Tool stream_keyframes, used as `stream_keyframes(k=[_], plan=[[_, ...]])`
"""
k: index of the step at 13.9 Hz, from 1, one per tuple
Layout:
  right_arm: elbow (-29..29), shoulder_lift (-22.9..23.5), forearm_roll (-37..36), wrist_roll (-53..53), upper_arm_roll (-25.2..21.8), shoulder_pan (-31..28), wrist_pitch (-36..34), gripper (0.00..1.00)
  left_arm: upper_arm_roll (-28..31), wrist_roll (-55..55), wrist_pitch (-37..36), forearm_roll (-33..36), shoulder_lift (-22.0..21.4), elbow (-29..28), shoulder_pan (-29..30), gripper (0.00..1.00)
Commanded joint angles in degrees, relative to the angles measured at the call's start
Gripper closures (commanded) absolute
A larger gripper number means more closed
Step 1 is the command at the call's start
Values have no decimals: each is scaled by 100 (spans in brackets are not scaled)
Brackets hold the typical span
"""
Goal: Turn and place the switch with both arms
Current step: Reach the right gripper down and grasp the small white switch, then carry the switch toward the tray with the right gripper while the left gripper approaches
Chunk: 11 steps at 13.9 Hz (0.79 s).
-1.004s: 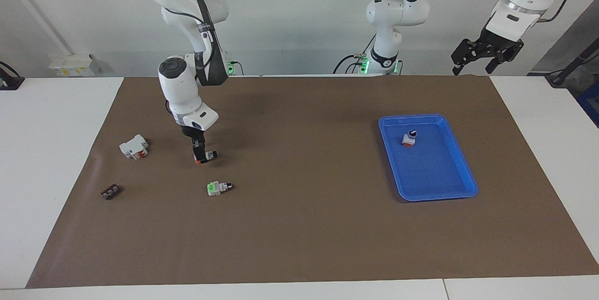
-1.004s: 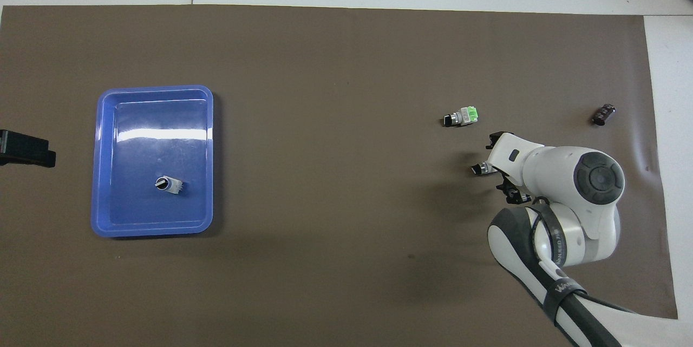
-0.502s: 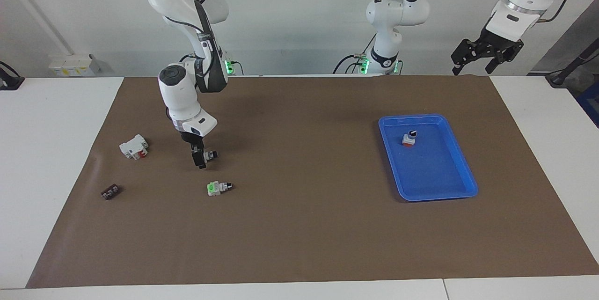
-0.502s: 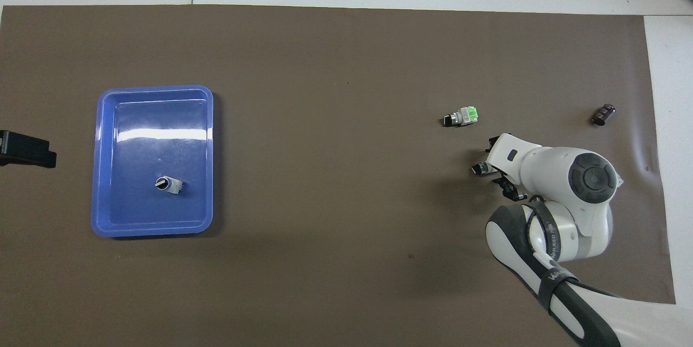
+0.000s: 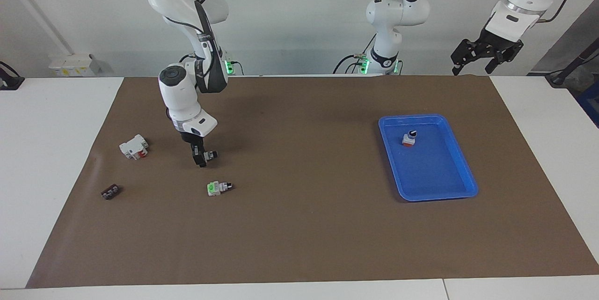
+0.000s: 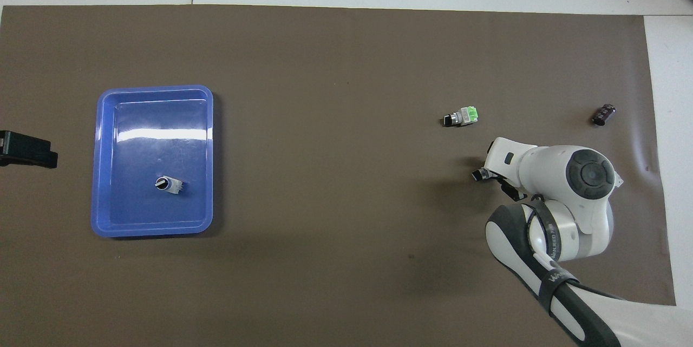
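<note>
Right pincer (image 5: 201, 158) is down at the brown mat (image 5: 299, 225) toward the right arm's end of the table (image 5: 51, 150), and I read its fingers as closed on the switch (image 5: 209, 154). I see the switch lying on its side in that grip, its black knob sticking out toward the left arm's end of the table; from overhead only that knob end (image 6: 478, 175) shows past the wrist. I cannot tell whether the switch is resting on the mat or just off it.

Left pincer (image 5: 484, 59) waits in the air at the left arm's end of the table, fingers spread wide and holding nothing.

Green-based switch (image 5: 218, 188) lies on the mat just farther from the robots than the right pincer. White block (image 5: 134, 146) lies beside the pincer, closer to the table's end; a small dark part (image 5: 110, 192) lies farther out from it. Blue tray (image 5: 461, 169) sits toward the left arm's end and holds a second switch (image 5: 409, 139), standing upright with its knob up.
</note>
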Motion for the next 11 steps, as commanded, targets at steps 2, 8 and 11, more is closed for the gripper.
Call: stream_keyframes(k=[2, 8, 11], plan=[[368, -303, 298, 11, 394, 48, -823, 100, -17, 31, 13, 34, -132, -98, -37, 0], [1669, -383, 1758, 1309, 1607, 48, -1696, 100, -26, 13, -48, 25, -149, -150, -29, 0], [2293, -497, 2417, 1969, 2073, 48, -1845, 100, -35, 49, -31, 25, -202, -159, -19, 0]])
